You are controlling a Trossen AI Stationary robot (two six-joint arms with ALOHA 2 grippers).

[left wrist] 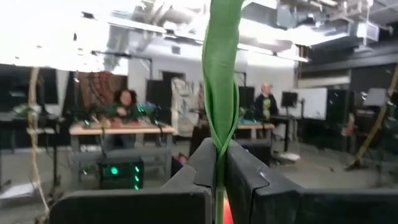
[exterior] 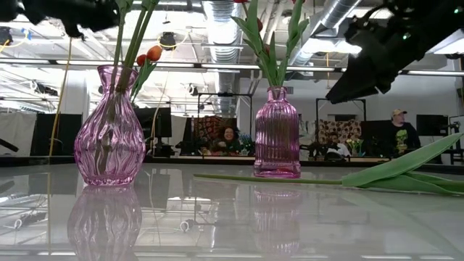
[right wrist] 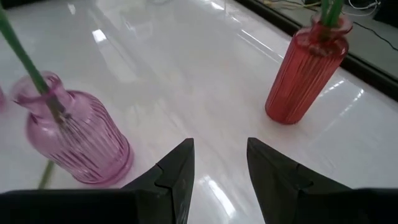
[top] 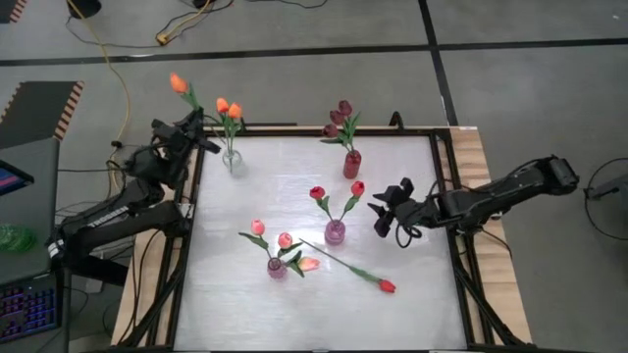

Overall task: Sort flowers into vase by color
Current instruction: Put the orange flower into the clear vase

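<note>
Legible text, labels, brands, numbers, signs: none in any view. Nothing readable on the vases, the table, the arms or the room's furniture behind.

High: overhead, straight down on the whole table (top: 245, 304);
Low: tabletop level, close to the pink ribbed vase (exterior: 277, 134), shared with high, frame centre;
Wrists: forward past each arm's fingers.

Four vases (top: 335, 231), about twelve tulips (top: 383, 284), two arms (top: 491, 196).
</note>
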